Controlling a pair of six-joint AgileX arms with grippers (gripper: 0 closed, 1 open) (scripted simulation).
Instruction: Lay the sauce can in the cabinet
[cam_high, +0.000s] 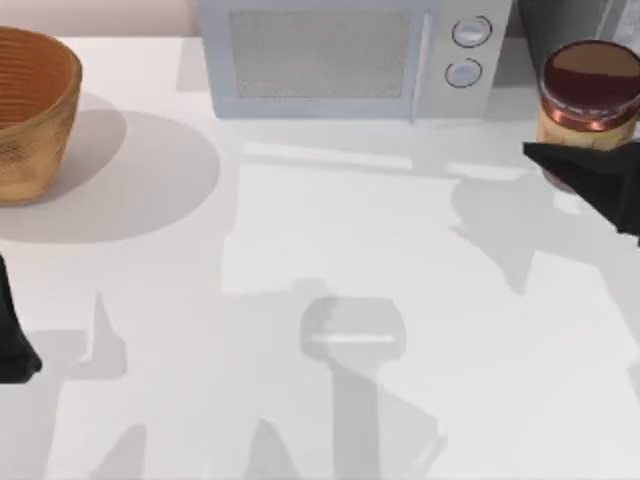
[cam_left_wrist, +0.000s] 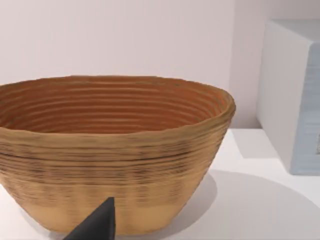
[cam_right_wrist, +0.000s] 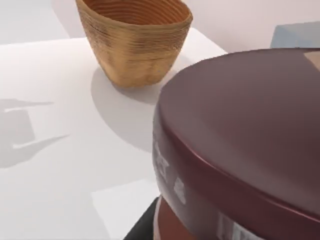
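Note:
The sauce can (cam_high: 590, 90), with a dark maroon lid and an orange-red label, hangs above the table's far right, its shadow cast on the surface to the left. My right gripper (cam_high: 572, 168) is shut on it from the near side. The right wrist view has the can's lid (cam_right_wrist: 245, 135) very close, with one dark finger (cam_right_wrist: 142, 227) beside its body. The cabinet (cam_high: 548, 22) is a dark grey block just behind the can at the far right edge, cut off by the frame. My left gripper (cam_high: 14, 345) stays parked at the table's left edge.
A light grey microwave (cam_high: 340, 60) with two round knobs stands at the back centre. A woven basket (cam_high: 30, 115) sits at the far left, large in the left wrist view (cam_left_wrist: 115, 150). The white tabletop (cam_high: 330, 250) lies bare between them.

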